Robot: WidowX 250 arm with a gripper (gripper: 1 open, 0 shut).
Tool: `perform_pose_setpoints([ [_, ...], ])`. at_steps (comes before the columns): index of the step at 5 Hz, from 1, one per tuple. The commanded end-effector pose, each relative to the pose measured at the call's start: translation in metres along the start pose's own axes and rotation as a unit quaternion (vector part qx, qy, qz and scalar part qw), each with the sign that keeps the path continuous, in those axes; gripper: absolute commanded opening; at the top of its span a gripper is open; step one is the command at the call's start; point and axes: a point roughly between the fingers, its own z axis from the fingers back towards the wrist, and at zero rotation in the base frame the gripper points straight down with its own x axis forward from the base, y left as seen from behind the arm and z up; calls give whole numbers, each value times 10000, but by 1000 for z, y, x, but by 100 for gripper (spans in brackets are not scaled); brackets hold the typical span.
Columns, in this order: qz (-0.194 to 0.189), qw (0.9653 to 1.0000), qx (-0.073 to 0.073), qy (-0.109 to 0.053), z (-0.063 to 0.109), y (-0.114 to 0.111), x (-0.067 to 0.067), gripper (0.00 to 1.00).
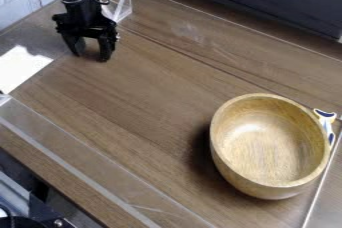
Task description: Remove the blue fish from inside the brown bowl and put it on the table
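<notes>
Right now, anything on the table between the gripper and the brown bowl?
Nothing: the camera view shows only bare table between the open gripper and the brown bowl.

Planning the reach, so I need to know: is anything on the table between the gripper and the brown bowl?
Nothing visible does. The gripper, jaws open, hangs at the far left of the table; only bare wood lies between it and the brown bowl at the right. No blue fish shows in the bowl's hollow.
</notes>
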Motion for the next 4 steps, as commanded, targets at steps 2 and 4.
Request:
perform_pose_setpoints([
  [2, -183, 9994, 145, -236, 29, -3, 14, 100],
  [4, -128, 9998, 103, -81, 22, -8, 15, 100],
])
